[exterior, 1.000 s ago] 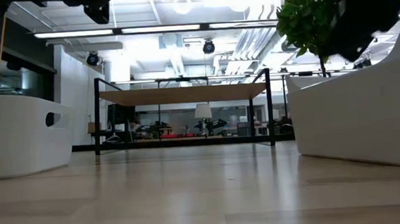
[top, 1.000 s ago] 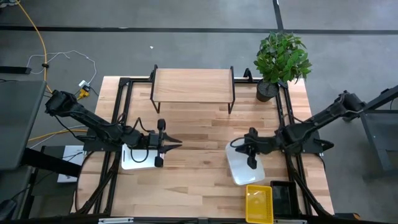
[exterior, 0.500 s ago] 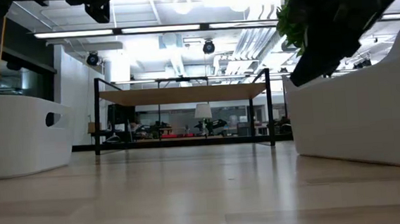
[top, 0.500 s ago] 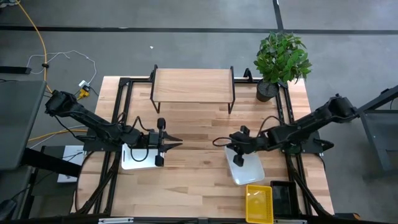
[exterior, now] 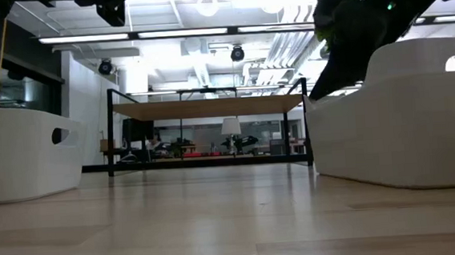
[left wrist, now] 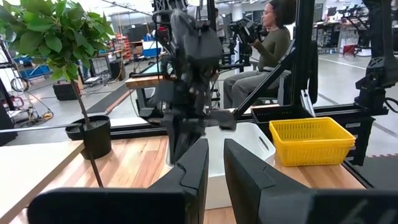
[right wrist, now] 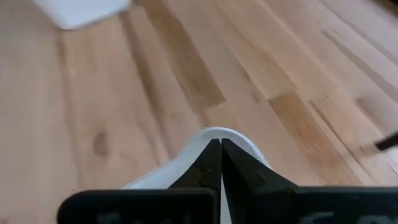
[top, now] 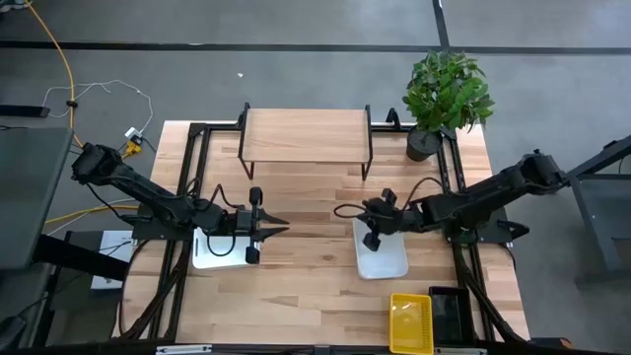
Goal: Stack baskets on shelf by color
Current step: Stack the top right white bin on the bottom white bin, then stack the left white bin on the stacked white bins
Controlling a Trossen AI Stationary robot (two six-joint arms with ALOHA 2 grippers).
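A white basket at the table's centre-right is pushed by the shut, empty right gripper; the left gripper, fingers narrowly parted, is held empty beside another white basket.

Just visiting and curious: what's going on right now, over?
Right gripper shut and empty, pushing white basket across table. Left gripper hovers by other white basket. Shelf bare, path clear.
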